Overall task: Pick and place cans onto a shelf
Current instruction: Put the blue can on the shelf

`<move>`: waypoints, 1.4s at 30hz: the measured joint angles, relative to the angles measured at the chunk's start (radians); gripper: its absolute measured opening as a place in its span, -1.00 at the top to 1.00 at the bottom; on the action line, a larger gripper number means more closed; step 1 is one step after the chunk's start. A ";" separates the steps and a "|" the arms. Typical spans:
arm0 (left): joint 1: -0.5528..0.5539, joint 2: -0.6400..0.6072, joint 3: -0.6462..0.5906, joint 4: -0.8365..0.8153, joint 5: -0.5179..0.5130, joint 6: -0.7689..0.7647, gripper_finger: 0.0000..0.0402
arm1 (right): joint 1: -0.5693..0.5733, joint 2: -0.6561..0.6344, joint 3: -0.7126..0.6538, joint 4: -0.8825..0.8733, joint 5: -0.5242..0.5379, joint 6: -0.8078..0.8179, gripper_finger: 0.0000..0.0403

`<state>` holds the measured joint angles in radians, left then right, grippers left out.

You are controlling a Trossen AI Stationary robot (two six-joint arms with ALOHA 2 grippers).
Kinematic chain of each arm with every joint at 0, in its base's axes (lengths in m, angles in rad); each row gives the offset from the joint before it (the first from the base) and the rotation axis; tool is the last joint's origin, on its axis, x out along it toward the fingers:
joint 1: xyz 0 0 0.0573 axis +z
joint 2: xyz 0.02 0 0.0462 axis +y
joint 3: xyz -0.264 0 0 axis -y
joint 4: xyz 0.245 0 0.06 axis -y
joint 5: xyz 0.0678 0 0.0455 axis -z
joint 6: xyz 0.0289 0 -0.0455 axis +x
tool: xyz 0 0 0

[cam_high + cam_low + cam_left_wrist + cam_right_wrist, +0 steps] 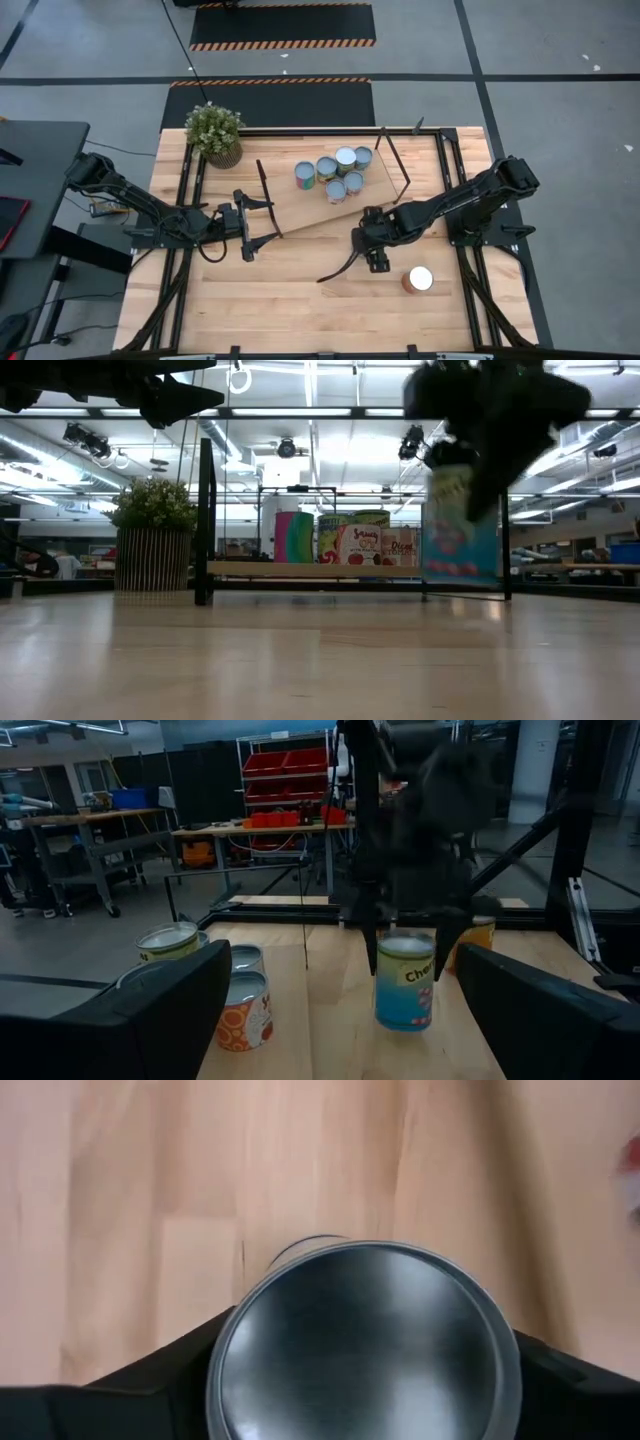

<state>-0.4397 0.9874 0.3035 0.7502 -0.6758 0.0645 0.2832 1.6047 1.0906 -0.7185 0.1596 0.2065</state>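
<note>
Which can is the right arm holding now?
On the wooden table, in front of the shelf, find the right tool. The can between its fingers is blue-labelled, lifted off the table, apart from the shelf's cluster and the white-topped can nearby.

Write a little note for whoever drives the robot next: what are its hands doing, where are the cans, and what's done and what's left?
Right gripper: its fingers sit on either side of a blue can, over the bare table in front of the shelf. The can looks lifted in the low view, but I can't tell whether the grip is firm.
Left gripper: open, empty, waiting by the shelf's left end.
Done: five cans stand grouped on the shelf.
Left: put the blue can on the shelf, then fetch the white-topped can standing on the table near the front right.
</note>
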 joint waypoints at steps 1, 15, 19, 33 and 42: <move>0.000 0.000 0.000 0.000 0.000 0.000 -0.94 | 0.000 0.000 0.023 -0.002 0.009 -0.001 -0.61; 0.000 -0.002 0.000 0.025 0.000 0.000 -0.94 | -0.060 0.148 0.359 0.005 0.056 -0.232 -0.63; -0.003 -0.019 0.001 0.040 -0.001 0.005 -0.94 | -0.092 0.258 0.517 -0.032 0.055 -0.352 -0.63; -0.089 -0.100 0.001 -0.036 -0.094 0.034 -0.94 | -0.279 0.527 0.810 -0.071 -0.031 -0.579 -0.63; -0.088 -0.099 0.001 -0.054 -0.095 0.037 -0.94 | -0.298 0.566 0.855 -0.117 -0.050 -0.629 -0.64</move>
<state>-0.5278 0.8883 0.3042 0.6960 -0.7704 0.1013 -0.0143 2.1712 1.9453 -0.8352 0.1097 -0.4221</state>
